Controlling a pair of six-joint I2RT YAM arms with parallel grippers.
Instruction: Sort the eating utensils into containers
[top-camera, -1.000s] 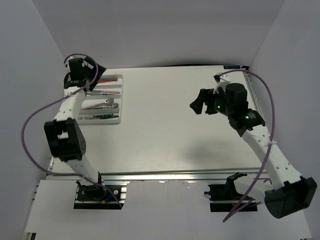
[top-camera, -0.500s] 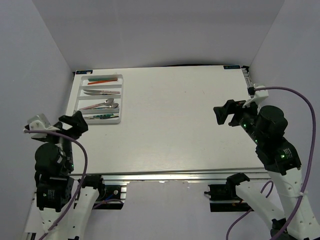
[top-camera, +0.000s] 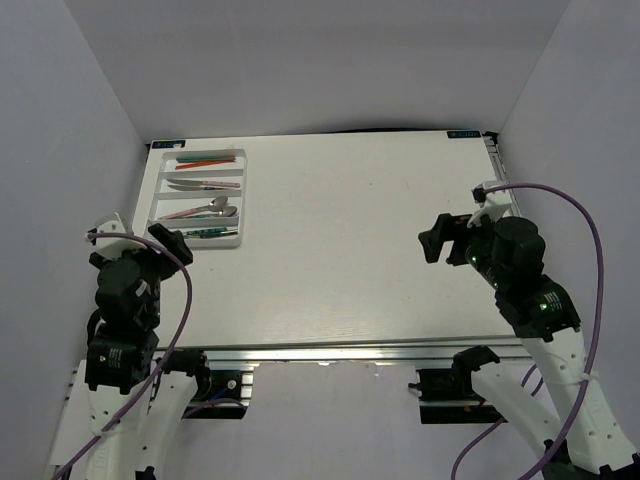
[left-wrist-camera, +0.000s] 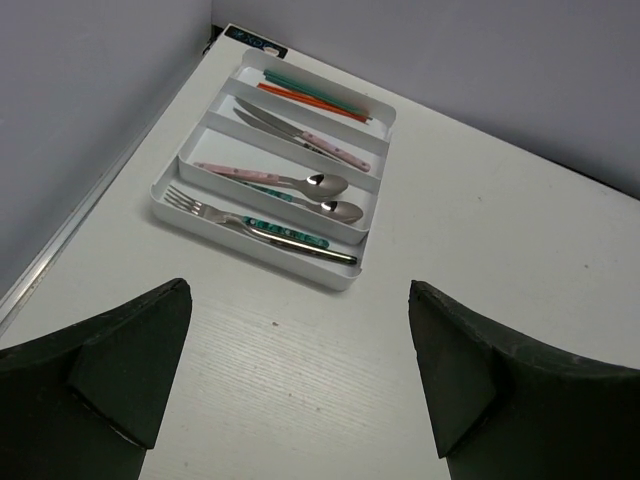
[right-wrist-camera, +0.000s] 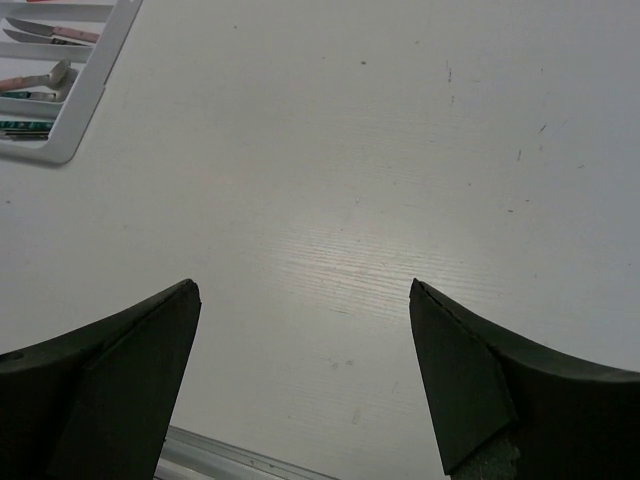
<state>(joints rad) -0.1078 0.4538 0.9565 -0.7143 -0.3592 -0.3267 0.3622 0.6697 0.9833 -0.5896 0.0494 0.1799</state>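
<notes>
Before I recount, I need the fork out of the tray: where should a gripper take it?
Grip the fork by its green handle, straight down from above, pinching across its width. It lies flat and lengthwise in the white cutlery tray's end slot, whose walls block any sideways approach.

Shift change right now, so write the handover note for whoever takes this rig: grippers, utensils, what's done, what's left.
Left gripper: open, empty, above the table, short of the tray.
Right gripper: open, empty, over the table.
Utensils: all in the tray. The chopsticks are in the far slot, then two knives, then two spoons, and the fork is in the near slot.
Done: no utensil shows outside the tray.
Left: probably nothing; check the slots.
</notes>
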